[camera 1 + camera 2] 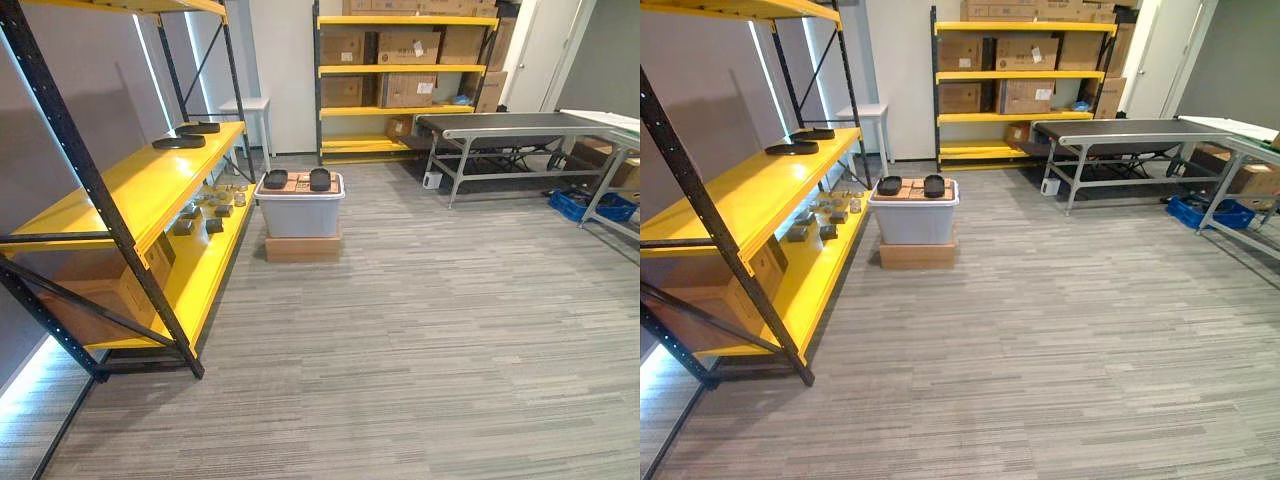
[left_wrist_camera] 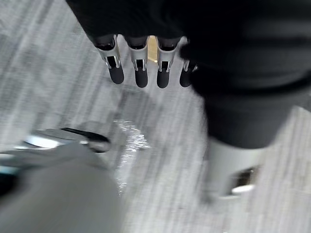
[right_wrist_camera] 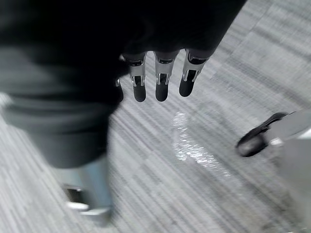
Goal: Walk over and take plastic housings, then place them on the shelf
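Approach step, nothing grasped yet. Two black plastic housings (image 1: 276,179) are seen on the cardboard boxes in the grey bin (image 1: 300,212), just beside the yellow shelf (image 1: 140,185). The left hand (image 2: 141,73) and right hand (image 3: 161,85) hang empty, fingers (image 2: 115,73) straight. Next: the bin is to be walked up to and a housing gripped.

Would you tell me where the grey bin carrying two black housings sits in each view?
Left eye view: grey bin upper centre-left, beside the yellow shelf.
Right eye view: grey bin, a little further left.
Left wrist view: left hand above floor.
Right wrist view: right hand above floor.
Shared landmark: the yellow shelf.
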`<state>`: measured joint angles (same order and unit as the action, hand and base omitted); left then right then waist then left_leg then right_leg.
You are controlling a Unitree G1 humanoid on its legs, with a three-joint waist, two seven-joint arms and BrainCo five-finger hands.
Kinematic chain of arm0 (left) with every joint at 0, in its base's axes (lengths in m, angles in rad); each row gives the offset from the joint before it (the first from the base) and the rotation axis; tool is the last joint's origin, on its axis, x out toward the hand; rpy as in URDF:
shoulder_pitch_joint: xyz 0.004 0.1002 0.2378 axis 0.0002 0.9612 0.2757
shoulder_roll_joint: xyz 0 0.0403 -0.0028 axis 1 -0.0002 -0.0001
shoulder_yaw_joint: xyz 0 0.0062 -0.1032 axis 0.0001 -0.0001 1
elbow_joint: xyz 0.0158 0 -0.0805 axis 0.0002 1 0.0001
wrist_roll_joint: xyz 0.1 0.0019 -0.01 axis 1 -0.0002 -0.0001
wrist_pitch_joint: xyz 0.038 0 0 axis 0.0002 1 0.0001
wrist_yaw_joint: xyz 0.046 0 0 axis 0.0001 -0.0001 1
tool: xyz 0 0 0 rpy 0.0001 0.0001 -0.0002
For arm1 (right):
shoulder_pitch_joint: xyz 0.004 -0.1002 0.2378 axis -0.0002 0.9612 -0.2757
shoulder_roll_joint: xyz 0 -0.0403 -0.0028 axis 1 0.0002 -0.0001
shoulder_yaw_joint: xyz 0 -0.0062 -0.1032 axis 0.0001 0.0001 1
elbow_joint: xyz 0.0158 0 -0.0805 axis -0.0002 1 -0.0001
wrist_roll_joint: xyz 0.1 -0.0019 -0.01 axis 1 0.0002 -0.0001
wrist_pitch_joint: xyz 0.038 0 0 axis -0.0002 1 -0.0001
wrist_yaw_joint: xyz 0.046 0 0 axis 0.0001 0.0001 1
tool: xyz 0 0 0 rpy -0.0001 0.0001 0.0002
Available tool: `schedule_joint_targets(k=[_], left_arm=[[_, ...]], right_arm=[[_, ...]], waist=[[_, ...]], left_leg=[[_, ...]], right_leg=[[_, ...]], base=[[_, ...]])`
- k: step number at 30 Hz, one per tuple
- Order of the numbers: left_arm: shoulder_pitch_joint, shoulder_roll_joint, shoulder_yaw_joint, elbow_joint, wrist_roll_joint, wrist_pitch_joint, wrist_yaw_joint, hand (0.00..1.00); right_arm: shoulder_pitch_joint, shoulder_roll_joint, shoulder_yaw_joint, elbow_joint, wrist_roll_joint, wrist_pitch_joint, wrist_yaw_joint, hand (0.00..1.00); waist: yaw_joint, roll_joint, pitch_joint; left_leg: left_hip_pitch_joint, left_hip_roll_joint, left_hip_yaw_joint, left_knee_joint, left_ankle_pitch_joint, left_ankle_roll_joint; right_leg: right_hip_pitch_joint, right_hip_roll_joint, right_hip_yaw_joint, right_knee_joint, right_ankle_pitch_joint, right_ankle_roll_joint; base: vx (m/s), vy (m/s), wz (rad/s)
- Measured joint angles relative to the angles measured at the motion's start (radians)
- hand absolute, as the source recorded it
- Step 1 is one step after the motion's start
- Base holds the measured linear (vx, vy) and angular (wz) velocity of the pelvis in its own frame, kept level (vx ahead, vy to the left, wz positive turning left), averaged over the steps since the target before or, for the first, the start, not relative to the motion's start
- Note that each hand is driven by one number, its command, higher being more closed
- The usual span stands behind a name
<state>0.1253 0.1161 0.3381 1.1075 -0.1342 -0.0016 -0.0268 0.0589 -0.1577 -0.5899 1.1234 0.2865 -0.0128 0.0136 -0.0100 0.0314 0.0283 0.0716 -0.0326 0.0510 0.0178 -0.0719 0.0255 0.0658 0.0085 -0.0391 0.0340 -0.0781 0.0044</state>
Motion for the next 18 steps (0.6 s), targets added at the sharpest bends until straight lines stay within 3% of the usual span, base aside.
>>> schedule_joint_targets(k=[7,14,18], left_arm=[[-0.006,0.078,0.092,-0.009,-0.002,-0.025,-0.005,0.00],[-0.006,0.072,0.107,-0.009,-0.002,-0.026,-0.017,0.00],[-0.005,0.027,0.104,-0.022,-0.002,-0.034,-0.008,0.00]], right_arm=[[-0.050,-0.087,-0.068,0.000,0.006,-0.001,0.026,0.00],[-0.081,-0.102,-0.070,0.005,0.022,-0.004,0.028,0.00],[-0.088,-0.093,-0.068,0.008,0.020,-0.006,0.024,0.00]], waist=[[-0.002,0.015,0.017],[-0.002,0.015,0.024],[-0.002,0.016,0.028]], left_leg=[[0.037,0.001,0.008,-0.031,-0.010,-0.017],[0.043,0.002,0.009,-0.038,-0.012,-0.020],[0.058,0.002,0.010,-0.047,-0.013,-0.021]], right_leg=[[0.039,0.002,-0.002,-0.030,0.002,0.005],[0.041,0.001,-0.004,-0.031,-0.001,0.010],[0.053,0.002,-0.004,-0.031,-0.001,0.011]], base=[[0.05,-0.015,-0.04],[0.00,0.000,0.00],[-0.03,-0.012,0.00]])
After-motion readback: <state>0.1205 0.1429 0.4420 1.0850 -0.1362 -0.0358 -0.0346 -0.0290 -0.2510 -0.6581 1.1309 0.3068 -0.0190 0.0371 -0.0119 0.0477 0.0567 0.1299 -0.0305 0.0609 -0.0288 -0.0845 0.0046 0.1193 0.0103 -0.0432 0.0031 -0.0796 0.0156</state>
